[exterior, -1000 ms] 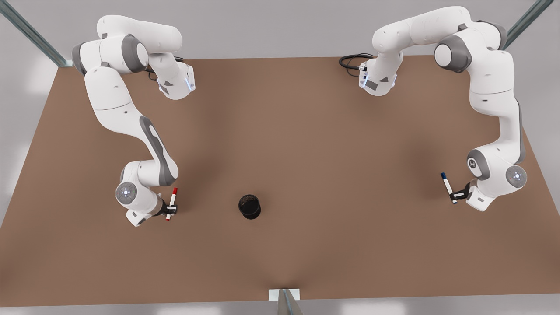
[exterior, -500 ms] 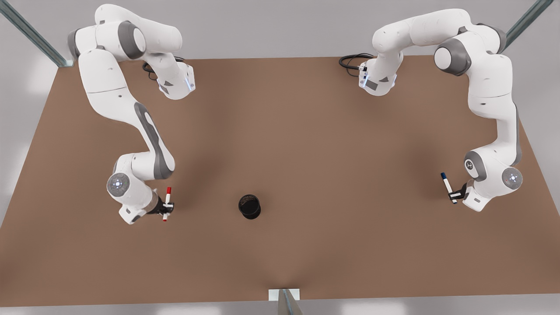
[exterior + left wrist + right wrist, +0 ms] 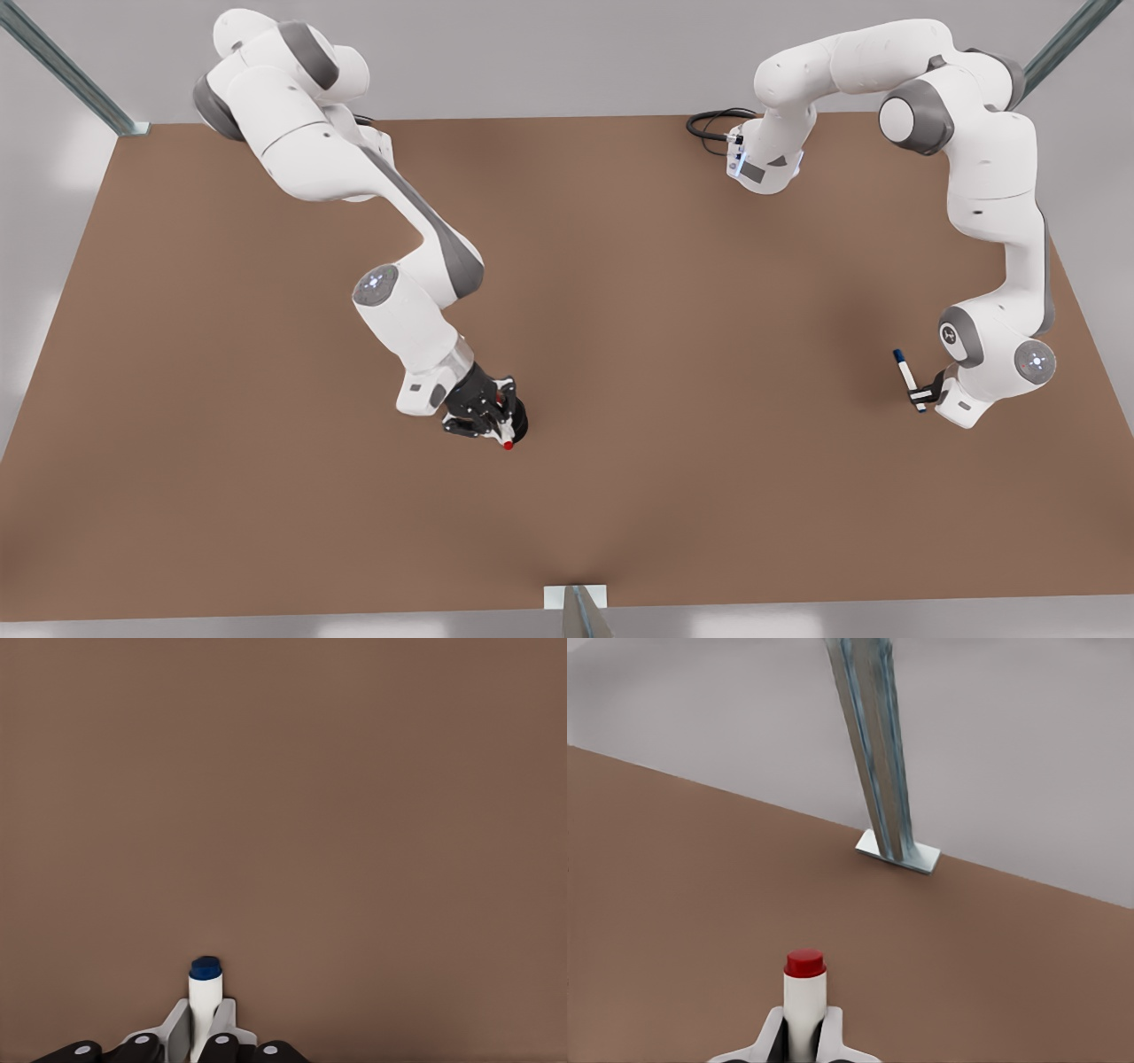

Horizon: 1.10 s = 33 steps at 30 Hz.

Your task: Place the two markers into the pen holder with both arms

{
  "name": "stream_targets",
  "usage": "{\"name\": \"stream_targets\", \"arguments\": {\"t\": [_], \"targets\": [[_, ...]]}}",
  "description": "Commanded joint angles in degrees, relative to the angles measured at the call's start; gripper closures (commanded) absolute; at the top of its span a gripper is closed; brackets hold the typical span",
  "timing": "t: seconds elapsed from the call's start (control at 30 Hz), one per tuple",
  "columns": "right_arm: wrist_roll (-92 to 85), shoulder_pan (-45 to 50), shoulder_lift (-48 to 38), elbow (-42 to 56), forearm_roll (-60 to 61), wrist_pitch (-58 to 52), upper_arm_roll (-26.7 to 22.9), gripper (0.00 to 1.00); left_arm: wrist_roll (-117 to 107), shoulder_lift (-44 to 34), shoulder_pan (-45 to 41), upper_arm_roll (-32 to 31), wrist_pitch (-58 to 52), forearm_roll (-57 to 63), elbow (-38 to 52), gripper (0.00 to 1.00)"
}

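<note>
Risk: right gripper (image 3: 496, 424), clamped on red marker (image 3: 507, 440) over pen holder (image 3: 518, 427), may catch the rim if released off-centre; left gripper (image 3: 924, 395), pinching blue marker (image 3: 905, 374), waits well apart on table (image 3: 620, 292).

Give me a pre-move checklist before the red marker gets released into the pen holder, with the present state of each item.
1. Right end effector gripping the red marker: ok, fingers closed on the white barrel in the right wrist view.
2. Red marker over the pen holder: ok in the front view, where the end effector overlaps the cup.
3. Marker tip inside the rim: cannot tell, the end effector hides the opening.
4. Left end effector gripping the blue marker: ok, fingers closed on its barrel.
5. Left arm out of the way: ok, it waits far toward the front view's right.
6. Table between the blue marker and the holder: ok, bare.
</note>
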Motion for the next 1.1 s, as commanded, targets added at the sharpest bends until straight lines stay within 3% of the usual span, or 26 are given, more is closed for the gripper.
{"name": "stream_targets", "arguments": {"t": [0.0, 0.17, 0.33, 0.7, 0.97, 1.0, 1.07], "targets": [[0.08, 0.32, 1.05, -0.32, -2.85, 19.65, -0.18, 0.79, 0.2, -0.14, 0.0, 0.0, -0.01, -0.03, 0.1, 0.7], [-1.51, -0.99, 3.08, -9.45, -4.36, 33.89, -0.27, 0.79, 0.55, -0.58, 0.18, -0.09, -0.1, 0.06, 0.45, 0.74], [-1.6, -1.35, 2.99, -15.35, -4.36, 40.14, -0.53, 0.79, 7.67, -3.22, 0.7, -0.79, -1.07, -0.29, 0.8, 0.75], [-1.42, -1.26, 2.81, -22.73, -4.36, 43.74, -0.71, 0.79, 40.79, -12.71, 0.7, -5.18, -21.19, -14.09, 0.89, 0.74], [-1.51, -2.31, 5.1, -25.37, -10.16, 43.83, -0.71, 0.76, 45.46, -13.59, 0.0, -7.47, -33.59, -21.74, 5.9, 0.73], [-1.51, -2.58, 5.45, -25.46, -10.34, 43.83, -0.71, 0.56, 45.55, -13.41, 0.09, -8.35, -34.46, -23.67, 5.73, 0.73], [-1.34, -2.66, 5.45, -25.37, -10.34, 43.83, -0.62, 0.01, 53.35, -13.24, 0.09, -10.27, -35.52, -28.41, 5.99, 0.73]]}}
